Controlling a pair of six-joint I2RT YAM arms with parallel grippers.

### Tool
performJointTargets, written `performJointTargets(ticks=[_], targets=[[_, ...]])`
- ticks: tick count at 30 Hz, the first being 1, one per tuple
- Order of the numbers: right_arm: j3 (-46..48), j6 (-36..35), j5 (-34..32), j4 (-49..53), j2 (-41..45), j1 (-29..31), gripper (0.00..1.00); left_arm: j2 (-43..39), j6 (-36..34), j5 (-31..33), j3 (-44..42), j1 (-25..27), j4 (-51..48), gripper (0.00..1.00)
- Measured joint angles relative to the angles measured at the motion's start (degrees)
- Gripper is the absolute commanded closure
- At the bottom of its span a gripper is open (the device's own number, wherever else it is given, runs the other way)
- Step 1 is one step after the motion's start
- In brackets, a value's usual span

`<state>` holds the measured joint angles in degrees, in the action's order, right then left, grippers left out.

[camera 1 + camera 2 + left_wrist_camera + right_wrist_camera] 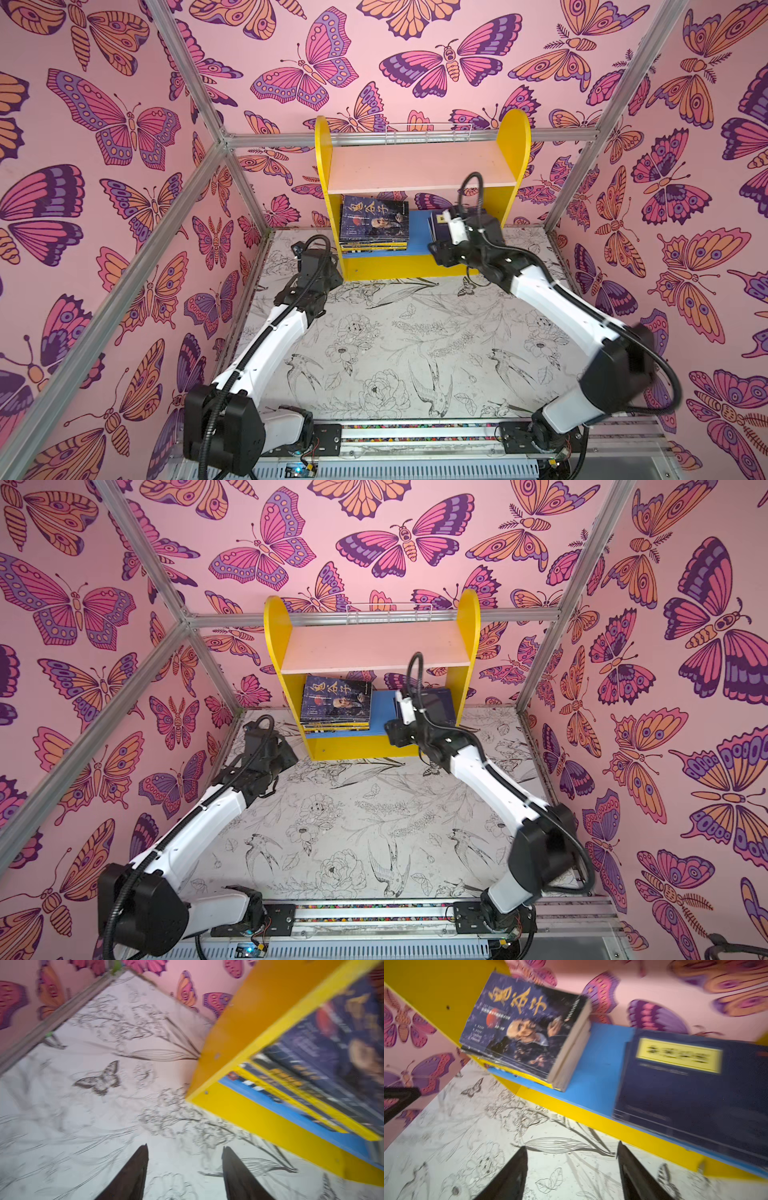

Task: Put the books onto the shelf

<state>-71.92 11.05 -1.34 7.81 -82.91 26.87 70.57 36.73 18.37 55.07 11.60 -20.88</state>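
Shelf (513, 141) at far middle of table (415, 332). Book stack (374, 220) lies flat on left of blue lower board (417, 232). Navy books (695, 1095) lie flat on its right, blue gap between piles. Left gripper (185, 1147) above table near shelf's left front corner, spread, empty. Right gripper (572, 1147) above table before shelf's right half, spread, empty.

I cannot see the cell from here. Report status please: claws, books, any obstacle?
Left claw open, empty; right claw open, empty. Two book stacks flat on shelf, lower blue board: dark stack, navy stack. No obstacle seen.
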Motion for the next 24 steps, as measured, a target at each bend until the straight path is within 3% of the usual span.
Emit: performJointTargets(ticks=[1,3,8,14,19,21,24], targets=[[5.49,0.55,-3.54,-3.41,4.83,-1.27,0.23,-1.55,-0.35,1.11,-1.84,-1.44,-1.44,0.3],[15.47,1.62,-11.78,-9.2,13.22,-4.59,0.17,-4.66,-1.51,4.46,-5.62,-4.63,-4.46,0.02],[34.53,2.73,-28.41,-17.18,22.75,-10.21,0.14,-7.48,-1.97,14.82,-10.97,-7.15,-7.61,0.02],[46.88,2.01,-39.43,-19.67,17.35,-10.45,0.11,-1.57,-4.02,24.06,-15.52,-7.15,-1.73,0.02],[47.01,2.14,-44.46,-25.83,8.83,-12.22,0.1,7.74,-8.33,26.4,-18.71,-7.1,10.78,0.03],[47.32,1.46,-44.44,-29.33,7.54,-12.61,0.01,10.29,-11.23,26.16,-20.39,-6.78,17.29,0.03],[49.03,-1.25,-42.4,-36.54,7.43,-13.29,0.01,13.03,-13.9,26.08,-22.01,-6.29,28.63,0.03]])
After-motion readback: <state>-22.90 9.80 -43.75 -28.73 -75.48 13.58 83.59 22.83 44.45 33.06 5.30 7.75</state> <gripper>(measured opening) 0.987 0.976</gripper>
